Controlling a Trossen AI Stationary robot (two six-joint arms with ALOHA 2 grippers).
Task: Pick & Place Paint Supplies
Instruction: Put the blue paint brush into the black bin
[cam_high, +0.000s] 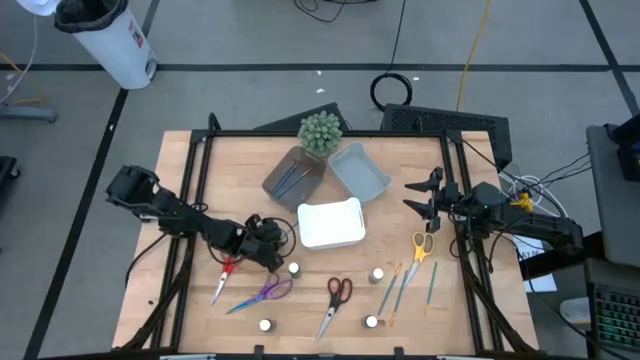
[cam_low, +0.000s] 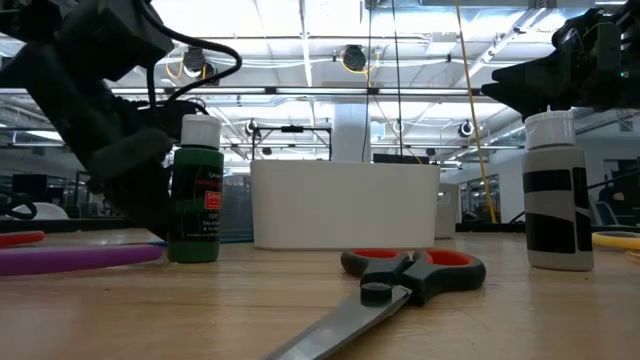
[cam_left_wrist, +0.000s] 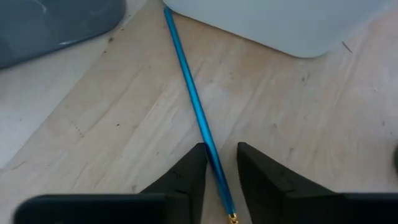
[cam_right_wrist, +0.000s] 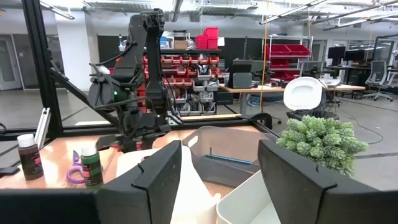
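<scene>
On the left of the pale wooden worktop (cam_high: 190, 170), the left pincer (cam_left_wrist: 221, 163) is down low beside the near left corner of the white rectangular tray (cam_high: 331, 223). Its two dark fingers (cam_left_wrist: 186, 177) stand close on either side of a thin blue-handled brush (cam_left_wrist: 198, 115) that lies flat on the wood, its far end reaching the tray's edge; whether they are actually pressing the handle cannot be told.

Just by that arm lie the red-handled scissors (cam_high: 224, 274) and the purple-handled scissors (cam_high: 266, 293), with a small white-capped dark green bottle (cam_low: 196, 190) upright beside them. Farther back stand the brown rectangular tray (cam_high: 294, 173), holding a few thin brushes, the round green spiky plant (cam_high: 320, 131) and the pale blue-grey rectangular tray (cam_high: 359, 170).

Toward the front centre lie a second pair of red-handled scissors (cam_high: 336, 301), with more white-capped bottles (cam_high: 378, 274) upright around them. To their right lies a loose group of thin brushes (cam_high: 402, 287), and next the yellow-handled scissors (cam_high: 421, 246).

On the right, the right pincer (cam_high: 419, 195) hangs above the worktop with its fingers partly open, grasping nothing.
</scene>
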